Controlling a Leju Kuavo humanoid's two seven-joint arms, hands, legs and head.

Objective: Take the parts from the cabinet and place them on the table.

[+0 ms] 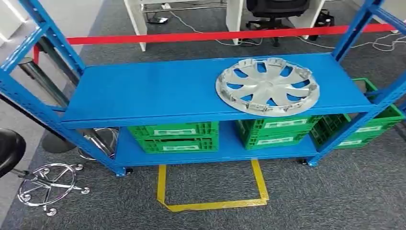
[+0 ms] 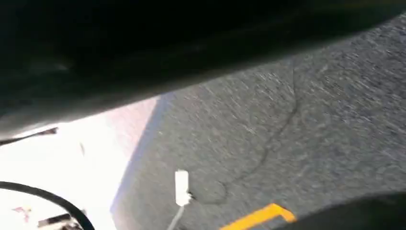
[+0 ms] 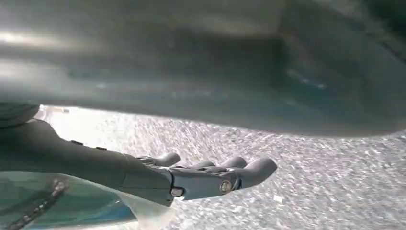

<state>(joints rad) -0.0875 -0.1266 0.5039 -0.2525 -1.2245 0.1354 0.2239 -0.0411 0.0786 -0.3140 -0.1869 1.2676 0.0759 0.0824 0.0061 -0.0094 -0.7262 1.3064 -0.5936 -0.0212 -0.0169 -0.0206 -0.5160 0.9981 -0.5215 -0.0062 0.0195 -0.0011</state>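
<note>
Head view, hubcap on blue shelf, right hand elsewhere

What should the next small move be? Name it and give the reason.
Probably step up to the rack and raise the arms toward the hubcap. It lies flat and untouched on the top shelf, and the right hand hangs over carpet with fingers extended, holding nothing.

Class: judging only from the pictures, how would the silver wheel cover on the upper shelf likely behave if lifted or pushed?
The wheel cover looks thin and cut with openings, so probably light. Lying flat on the smooth blue shelf, it would likely slide, not roll. Its rim clips may be fragile.
</note>
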